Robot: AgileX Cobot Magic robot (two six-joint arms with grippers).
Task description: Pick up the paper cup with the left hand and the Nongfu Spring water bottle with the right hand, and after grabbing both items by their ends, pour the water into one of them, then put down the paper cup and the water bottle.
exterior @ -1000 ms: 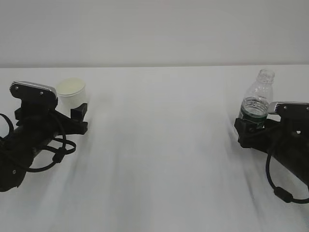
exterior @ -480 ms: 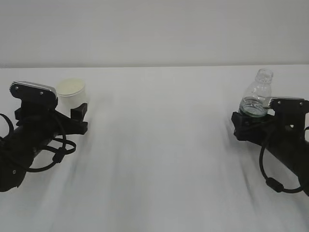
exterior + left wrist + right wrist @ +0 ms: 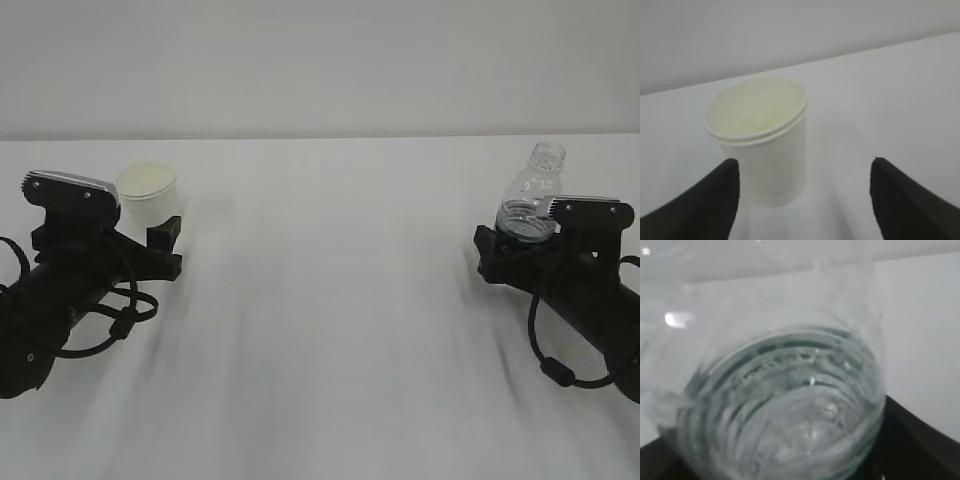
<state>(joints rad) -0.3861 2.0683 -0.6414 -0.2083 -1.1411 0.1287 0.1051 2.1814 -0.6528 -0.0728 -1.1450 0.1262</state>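
The white paper cup [image 3: 148, 190] stands upright at the far left of the table. My left gripper [image 3: 145, 226] is open just in front of it. In the left wrist view the cup [image 3: 760, 140] sits close beside the left finger [image 3: 715, 200], with a wide gap to the right finger [image 3: 905, 200]; the left gripper [image 3: 804, 164] holds nothing. The capless Nongfu Spring water bottle [image 3: 535, 190] stands at the right, its lower half hidden behind my right gripper [image 3: 515, 240]. The bottle [image 3: 780, 390] fills the right wrist view between the open jaws of the right gripper [image 3: 772, 432].
The white table [image 3: 330, 300] stretches between the two arms, with a pale wall behind it. Both arms lie low on the table, cables looping beside them.
The right gripper has slid left and further around the bottle, hiding its label band. The left arm and the cup have not moved.
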